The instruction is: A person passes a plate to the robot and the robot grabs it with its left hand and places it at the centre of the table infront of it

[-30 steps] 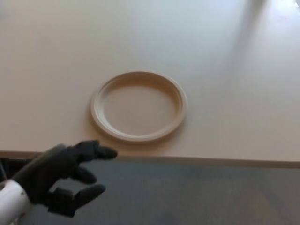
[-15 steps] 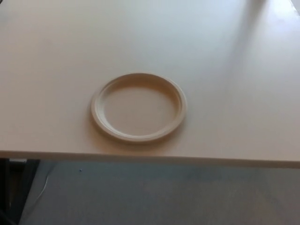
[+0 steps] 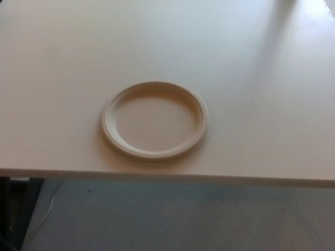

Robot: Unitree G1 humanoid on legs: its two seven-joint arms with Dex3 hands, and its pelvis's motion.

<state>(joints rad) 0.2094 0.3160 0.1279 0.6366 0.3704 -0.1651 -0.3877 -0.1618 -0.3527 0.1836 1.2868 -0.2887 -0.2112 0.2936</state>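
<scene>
Plate (image 3: 155, 120) sits flat on the tabletop (image 3: 251, 78), slightly left of frame centre and in the lower half, close to the near edge of the tabletop but fully on it. Nothing rests on it or touches it.

Surroundings: no other items on the tabletop around the plate; nothing stands between it and the camera. Near edge of the tabletop runs almost straight across the lower part of the frame. Below that edge, grey floor (image 3: 199, 219), matte, slightly mottled. Dark leg or frame piece (image 3: 13, 209) at lower left under the tabletop, with a thin pale cable-like line beside it, too blurred to identify. Brighter light patch in the upper right corner, with a soft diagonal shadow band next to it.

Materials/shapes: tabletop is smooth, pale beige-pink, matte with a slight sheen, thin light-coloured edge. Plate is round, reads as an oval from this angle, shallow, cream to off-white, only a little lighter than the surface under it. Wide raised rim with a stepped inner ring, flat plain well, no pattern. Material looks like plastic or paper pulp; cannot tell which. Soft shadow along its lower left rim.

Hands: neither left nor right hand shows, so whether their fingers are spread or closed cannot be told.
</scene>
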